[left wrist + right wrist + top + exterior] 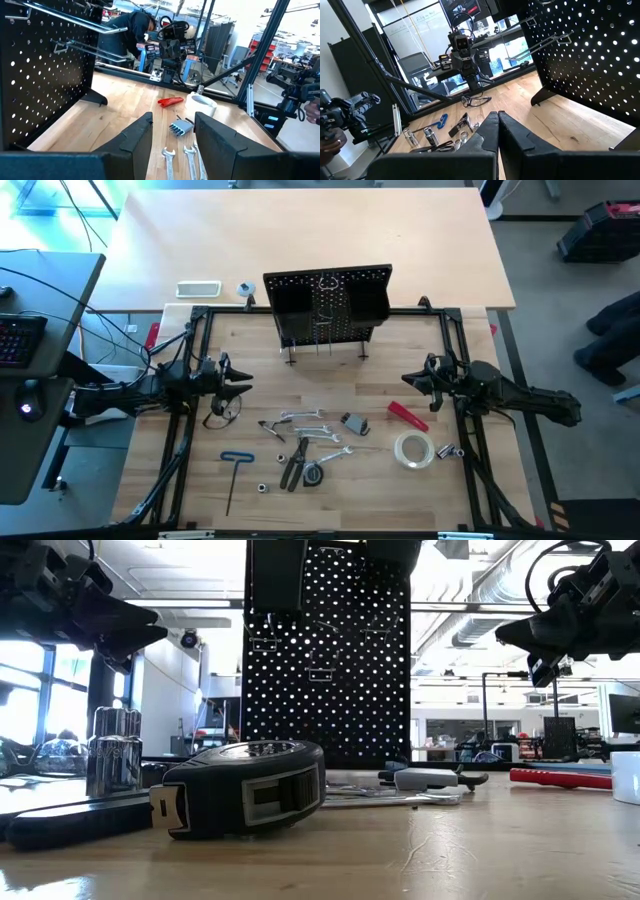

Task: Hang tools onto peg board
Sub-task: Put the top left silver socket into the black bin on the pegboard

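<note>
Your left end effector [238, 383] hovers at the left-centre of the high view with its fingers [132, 142] part open and nothing between them, just above the glasses [222, 416]. Your right end effector [408, 381] hangs at the right-centre, fingers [487, 132] closed together on nothing, near the red tool [407, 415]. The peg board [327, 306] stands upright at the upper middle of the surface [180, 480], leaning on thin legs, with 2 black bins at its top and bare hooks showing in the wrist views. All tools lie flat on the surface, below the board in the high view: several wrenches [302, 417] near centre, pliers [294, 465] below them beside a tape measure [313, 474], a hex-key set [354, 423] right of centre, the tape roll [413, 449] at lower right, and the blue T-handle key [234, 475] at lower left. A white slab [198, 289] rests on the pale table behind, at upper left. A person in dark clothes bends over in the room beyond, seen in the left wrist view.
</note>
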